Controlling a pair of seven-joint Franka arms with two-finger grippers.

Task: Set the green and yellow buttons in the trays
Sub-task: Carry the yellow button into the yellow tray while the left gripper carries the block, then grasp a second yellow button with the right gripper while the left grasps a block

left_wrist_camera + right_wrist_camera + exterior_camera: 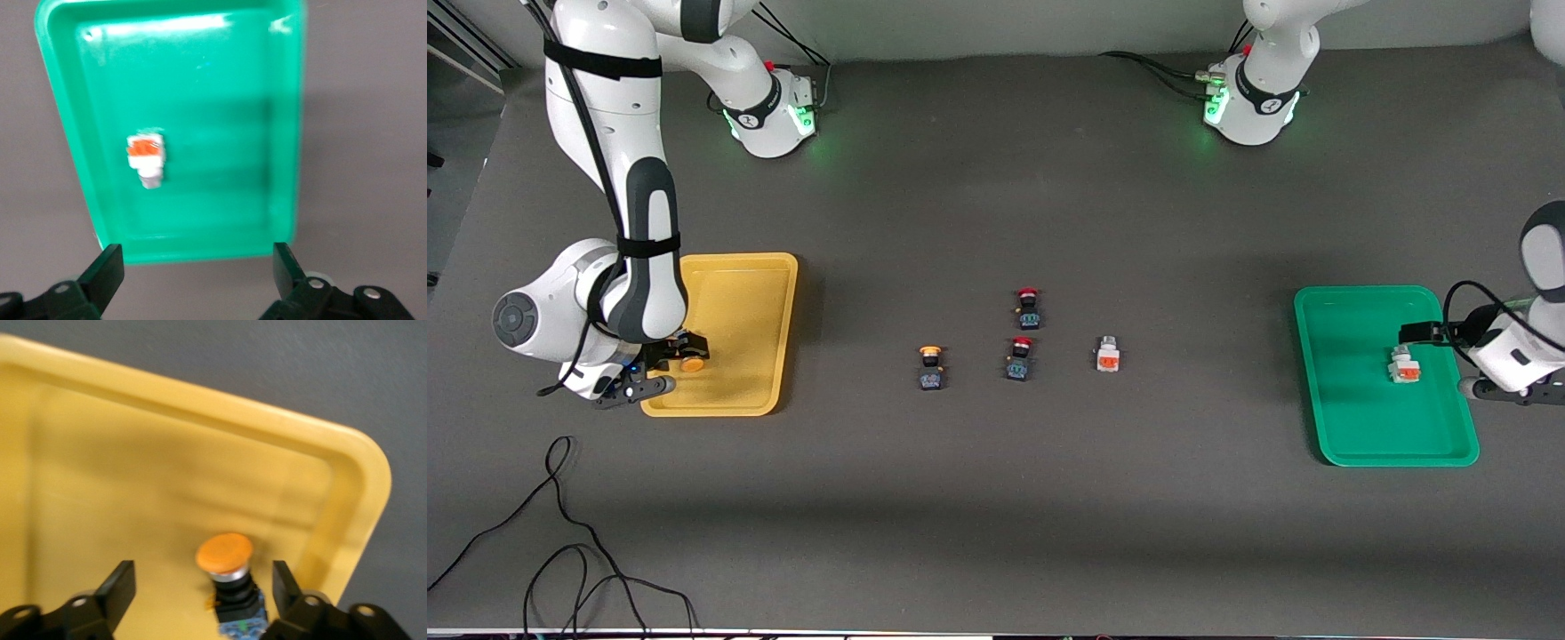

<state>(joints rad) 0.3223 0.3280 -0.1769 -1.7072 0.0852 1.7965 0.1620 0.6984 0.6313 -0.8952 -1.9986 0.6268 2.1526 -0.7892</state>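
Observation:
The yellow tray lies at the right arm's end of the table. One orange-yellow capped button lies in it. My right gripper is open low over that tray, with the button loose between its fingers. The green tray lies at the left arm's end and holds one white button. My left gripper is open and empty above that tray's outer rim, apart from the white button. A second orange-yellow capped button and a second white button stand mid-table.
Two red-capped dark switches stand between the two mid-table buttons. Loose black cables lie on the table near the front camera at the right arm's end. The arm bases stand along the table's edge farthest from the camera.

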